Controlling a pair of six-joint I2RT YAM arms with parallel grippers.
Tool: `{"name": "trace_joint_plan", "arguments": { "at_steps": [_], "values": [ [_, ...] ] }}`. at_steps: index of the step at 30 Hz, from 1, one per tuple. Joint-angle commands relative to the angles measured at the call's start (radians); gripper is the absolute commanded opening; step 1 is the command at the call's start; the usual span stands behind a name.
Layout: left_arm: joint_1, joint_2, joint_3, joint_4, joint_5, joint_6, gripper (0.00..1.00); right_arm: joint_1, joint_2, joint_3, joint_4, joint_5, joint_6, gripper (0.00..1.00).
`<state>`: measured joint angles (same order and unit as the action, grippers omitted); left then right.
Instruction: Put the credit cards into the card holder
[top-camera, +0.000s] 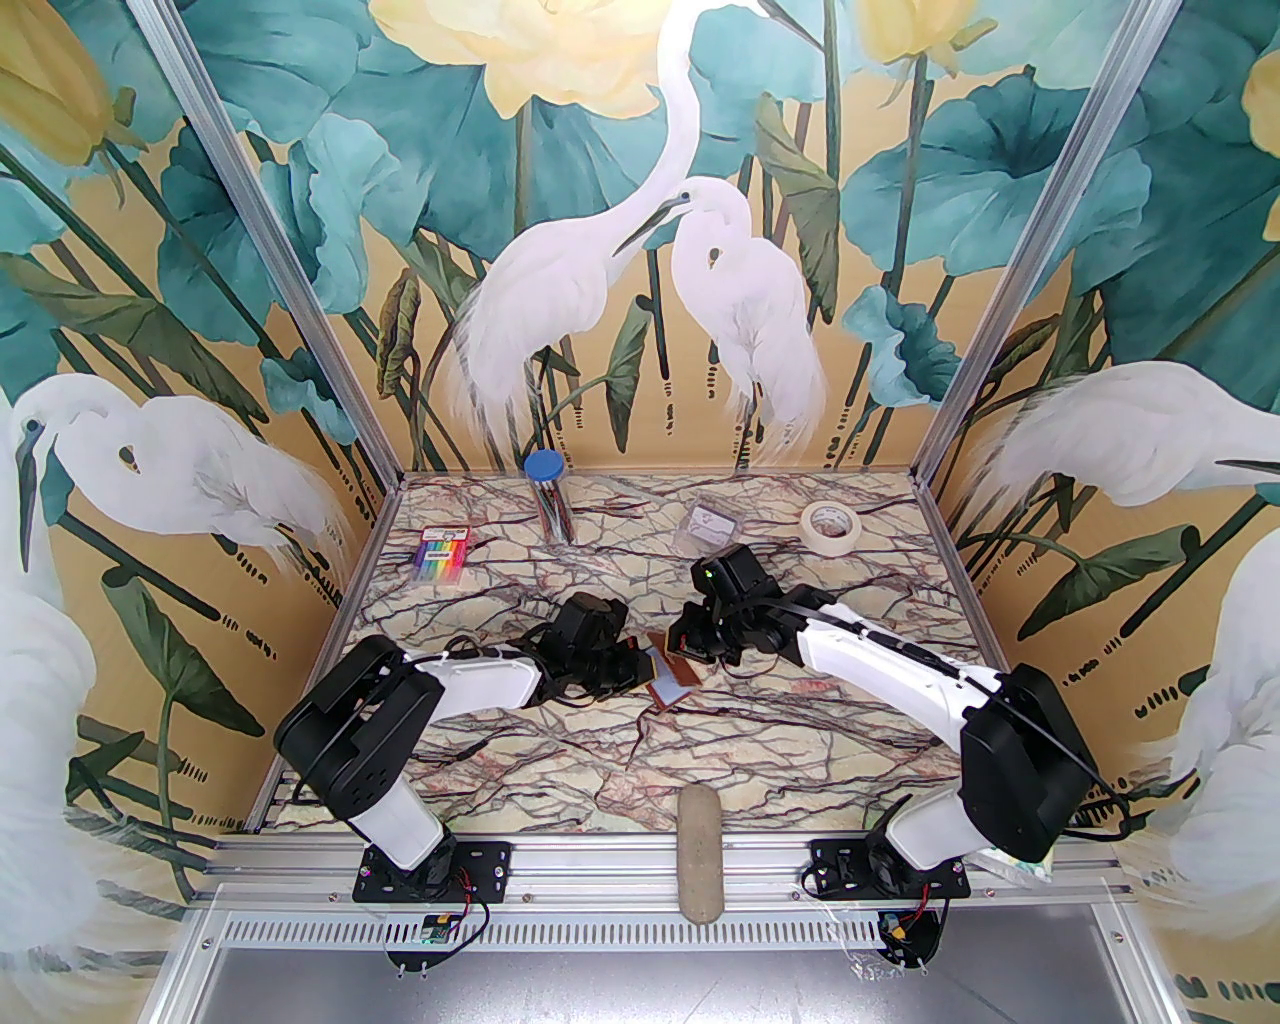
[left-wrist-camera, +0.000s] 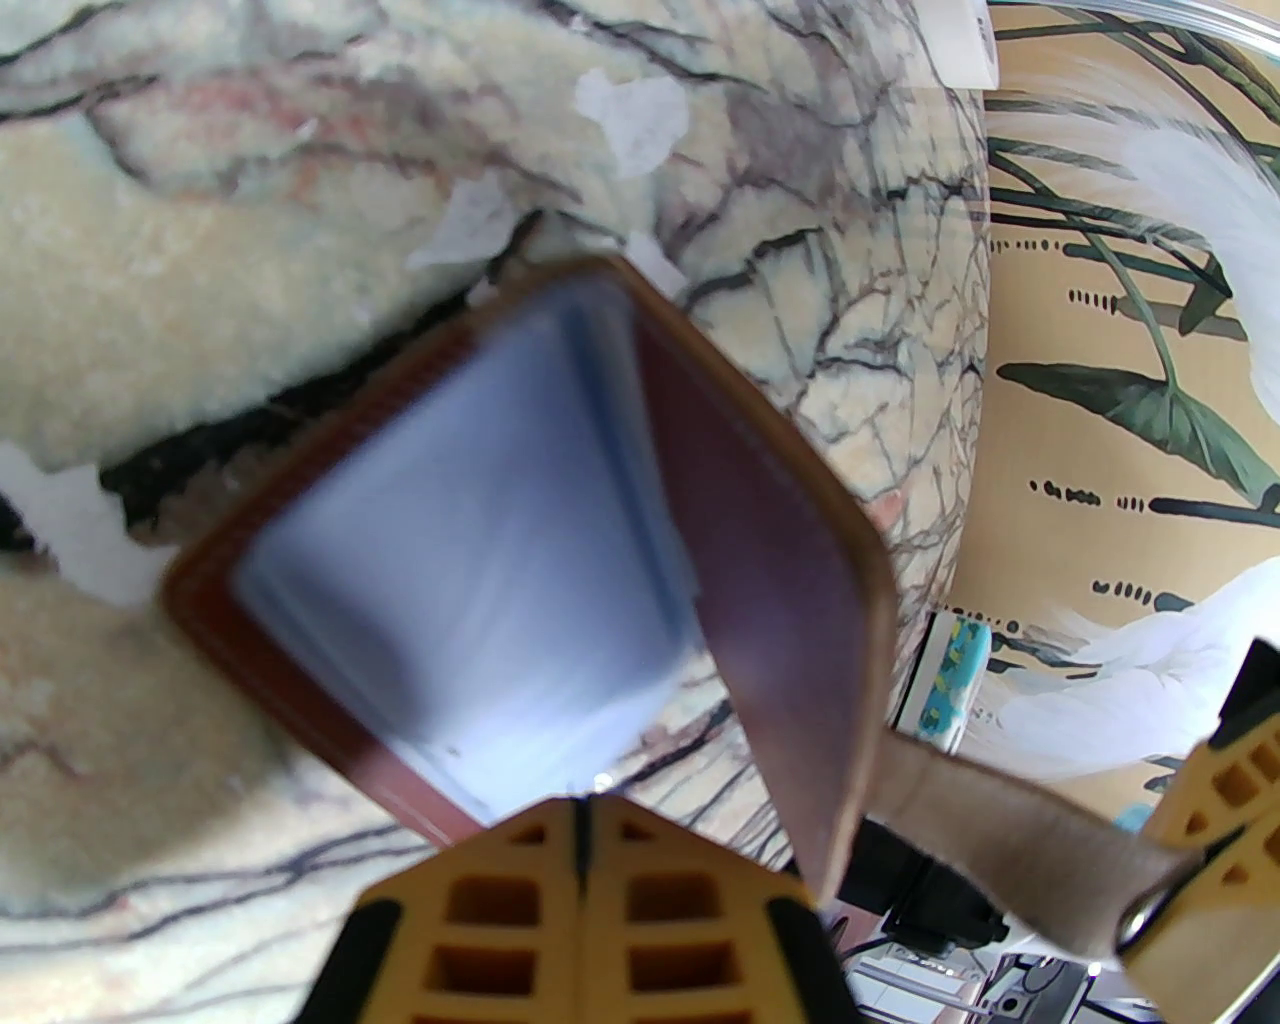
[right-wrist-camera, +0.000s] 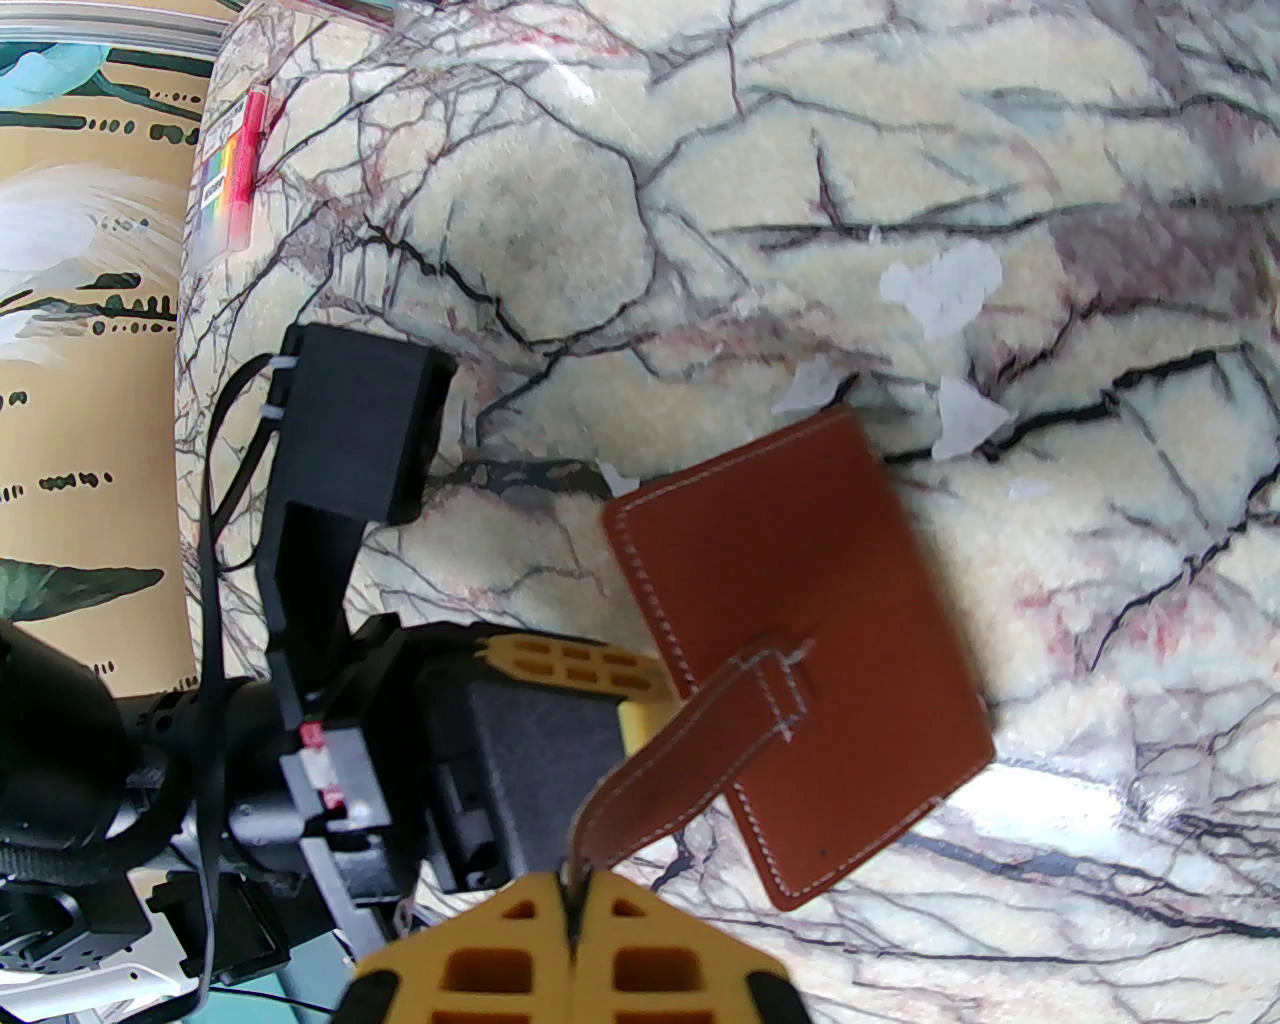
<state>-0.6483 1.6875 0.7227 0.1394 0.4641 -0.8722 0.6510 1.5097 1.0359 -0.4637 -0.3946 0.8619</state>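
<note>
Pinching the holder's strap (right-wrist-camera: 690, 760), the right gripper (right-wrist-camera: 575, 890) has its tips pressed together on the strap's free end. This lifts one brown cover (left-wrist-camera: 780, 600) up on edge. The left gripper (left-wrist-camera: 585, 810) is likewise squeezed tight, and it seems to nip the near edge of the pale blue sleeves (left-wrist-camera: 470, 560), though the left wrist view is blurred there. The holder (right-wrist-camera: 800, 600) lies open at mid-table, between the two grippers, its other cover flat on the marble. The blur hides whether anything sits in the sleeves.

Small white scraps (right-wrist-camera: 940, 285) lie on the table (top-camera: 640, 760) just beyond the holder. The two wrists crowd in from either side, nearly meeting over the holder. Well apart from it, along the far edge, lie a blue-capped tube (top-camera: 550, 500), a clear wrapper (top-camera: 712, 522) and a tape roll (top-camera: 831, 525). A pen pack (top-camera: 442, 556) lies near the far left corner. A beige oblong pad (top-camera: 700, 850) lies across the near edge, midway between the arm bases.

Open marble runs from the holder to the near edge, and out to the left and right edges behind each forearm.
</note>
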Motion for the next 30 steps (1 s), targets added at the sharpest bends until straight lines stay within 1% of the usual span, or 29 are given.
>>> {"name": "trace_joint_plan", "arguments": {
  "at_steps": [1, 7, 15, 19, 23, 30],
  "values": [
    [-0.005, 0.048, -0.002, 0.04, 0.01, -0.008, 0.0, -0.01, -0.013, -0.016, 0.048, -0.036, 0.027, 0.0],
    [-0.005, 0.107, -0.012, 0.089, 0.011, -0.024, 0.0, -0.021, -0.011, -0.03, 0.068, -0.059, 0.036, 0.0],
    [-0.006, 0.117, -0.033, 0.054, -0.024, -0.015, 0.0, -0.049, -0.022, -0.023, 0.036, -0.047, 0.013, 0.0],
    [-0.006, 0.129, -0.052, 0.074, -0.021, -0.03, 0.0, -0.067, -0.019, 0.019, -0.079, 0.042, -0.057, 0.0],
    [-0.007, 0.125, -0.058, 0.076, -0.024, -0.029, 0.0, -0.108, -0.005, 0.041, -0.166, 0.114, -0.131, 0.0],
    [-0.006, 0.13, -0.055, 0.077, -0.021, -0.028, 0.0, -0.181, 0.027, 0.038, -0.252, 0.232, -0.24, 0.0]
  ]
}}
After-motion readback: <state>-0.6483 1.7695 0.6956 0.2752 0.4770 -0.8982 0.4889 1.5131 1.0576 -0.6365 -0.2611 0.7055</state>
